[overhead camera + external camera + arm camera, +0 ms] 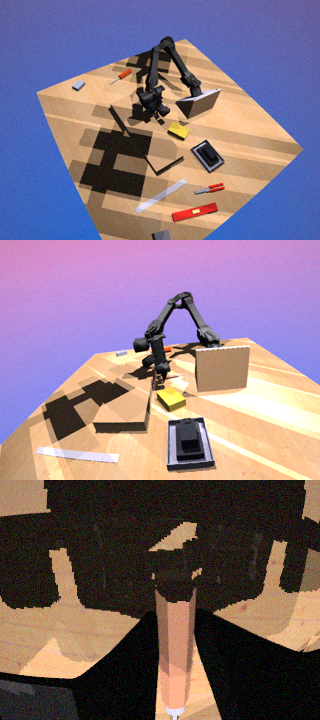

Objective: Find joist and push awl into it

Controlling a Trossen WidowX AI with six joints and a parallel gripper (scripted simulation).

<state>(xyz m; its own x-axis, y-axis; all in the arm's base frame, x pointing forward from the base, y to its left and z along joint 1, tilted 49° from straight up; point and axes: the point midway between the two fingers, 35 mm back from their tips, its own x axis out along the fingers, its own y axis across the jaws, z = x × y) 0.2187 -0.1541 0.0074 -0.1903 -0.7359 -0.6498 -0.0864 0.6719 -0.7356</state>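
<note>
Tan wood grain covers the surface (248, 129), and we note heavy dark shadows across its left half in the top view. The dark arm (165, 314) rises from behind an upright tan block (222, 369) right of centre in the exterior view, arches over, and comes down near the middle of the frame. The hand (175, 640) is clenched on the awl (175, 647): in the wrist view the two dark fingers press against both sides of the peach-coloured handle, which runs down the centre of the frame with its small metal tip toward the lower edge. In the exterior view the awl (173, 375) lies low against the surface, just beyond the far corner of the floor panel (124, 405). The stud finder (189, 438) rests inside the grey tray (170, 444) at the lower centre of the exterior view, well apart from the hand. A yellow block (171, 400) sits between the tray and the hand, just beside the right edge of the panel. We also record, in the top view, an orange-handled screwdriver (120, 76) and a small grey block (78, 84) at the upper left, a pale ruler (160, 195), red-handled pliers (209, 189) and a red level (194, 211) toward the lower right.
</note>
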